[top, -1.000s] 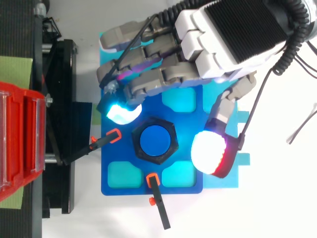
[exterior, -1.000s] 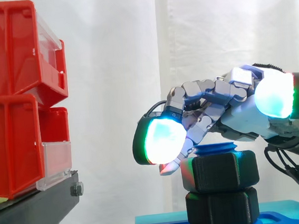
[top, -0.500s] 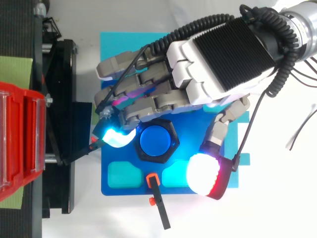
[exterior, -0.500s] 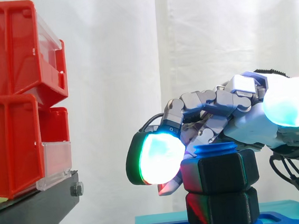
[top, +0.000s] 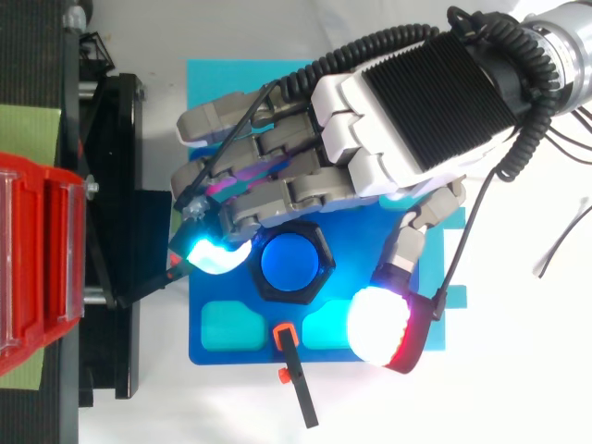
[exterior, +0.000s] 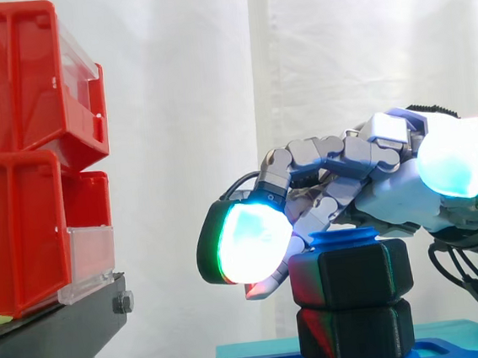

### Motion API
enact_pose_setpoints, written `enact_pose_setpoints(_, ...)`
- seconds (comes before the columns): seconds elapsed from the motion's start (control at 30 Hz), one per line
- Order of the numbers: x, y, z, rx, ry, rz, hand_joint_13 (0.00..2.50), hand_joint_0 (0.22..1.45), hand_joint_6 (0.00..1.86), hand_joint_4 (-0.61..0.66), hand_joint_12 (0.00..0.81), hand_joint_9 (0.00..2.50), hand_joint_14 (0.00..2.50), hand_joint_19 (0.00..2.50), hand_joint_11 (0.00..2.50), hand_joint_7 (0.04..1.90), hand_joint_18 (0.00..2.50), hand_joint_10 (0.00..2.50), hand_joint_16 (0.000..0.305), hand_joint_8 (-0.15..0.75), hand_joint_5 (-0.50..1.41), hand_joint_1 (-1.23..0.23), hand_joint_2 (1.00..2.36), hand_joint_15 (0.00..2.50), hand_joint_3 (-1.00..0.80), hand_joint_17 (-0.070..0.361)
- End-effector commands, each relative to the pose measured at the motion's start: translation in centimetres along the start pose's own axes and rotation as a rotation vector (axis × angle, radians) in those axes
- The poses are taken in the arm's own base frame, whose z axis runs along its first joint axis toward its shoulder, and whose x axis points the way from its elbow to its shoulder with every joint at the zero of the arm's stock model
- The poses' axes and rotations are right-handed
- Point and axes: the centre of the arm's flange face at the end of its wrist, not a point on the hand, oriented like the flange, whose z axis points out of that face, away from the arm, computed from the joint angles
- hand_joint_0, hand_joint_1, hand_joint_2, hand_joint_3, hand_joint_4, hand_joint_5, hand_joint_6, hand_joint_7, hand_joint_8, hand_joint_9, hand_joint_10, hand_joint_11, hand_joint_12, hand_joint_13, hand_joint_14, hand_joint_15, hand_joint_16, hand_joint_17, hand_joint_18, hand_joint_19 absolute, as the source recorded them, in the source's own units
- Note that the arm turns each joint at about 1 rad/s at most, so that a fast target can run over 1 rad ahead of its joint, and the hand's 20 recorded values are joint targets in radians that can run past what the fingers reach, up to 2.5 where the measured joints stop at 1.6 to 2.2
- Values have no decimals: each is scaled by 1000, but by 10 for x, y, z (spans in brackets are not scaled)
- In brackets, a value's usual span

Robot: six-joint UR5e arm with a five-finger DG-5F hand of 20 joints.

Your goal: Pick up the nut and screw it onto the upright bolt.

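Nut: black hex nut (exterior: 350, 273) at lower centre-right, seated on the blue bolt (top: 289, 262).
Hand: hand (top: 416, 106) arches over it from the upper right, loose, gripping nothing.
Pads: cyan fingertip (top: 211, 255) just left of the nut, possibly touching; thumb pad (top: 377, 324) apart at its lower right.
Base: blue plate (top: 222, 344).

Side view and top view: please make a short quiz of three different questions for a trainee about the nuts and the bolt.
1. True or false: the upper nut already sits on the blue bolt.
2. How many black nuts are stacked in the side view? A one, B two, C three.
3. Fill in: in the side view, the red bins stand ____ of the bolt.
Key: 1 true; 2 B; 3 left.
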Motion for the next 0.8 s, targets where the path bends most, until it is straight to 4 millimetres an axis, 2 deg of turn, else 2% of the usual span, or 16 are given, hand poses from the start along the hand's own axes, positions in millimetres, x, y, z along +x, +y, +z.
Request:
enact_pose_setpoints(0.0,-1,-2,-2,2,1,-1,518,419,504,327,357,877,0,0,0,948,223,0,44,301,-93,-135,1000,0,-500,98)
enact_pose_setpoints(0.43,0,-3,-4,10,9,-11,563,428,504,356,350,944,0,0,0,1067,246,0,38,311,-52,-147,1000,0,-500,85)
enact_pose_setpoints(0.77,-1,-4,-5,10,10,-11,607,439,504,318,336,1010,0,0,0,1223,281,0,36,313,-11,-164,1000,0,-500,80)
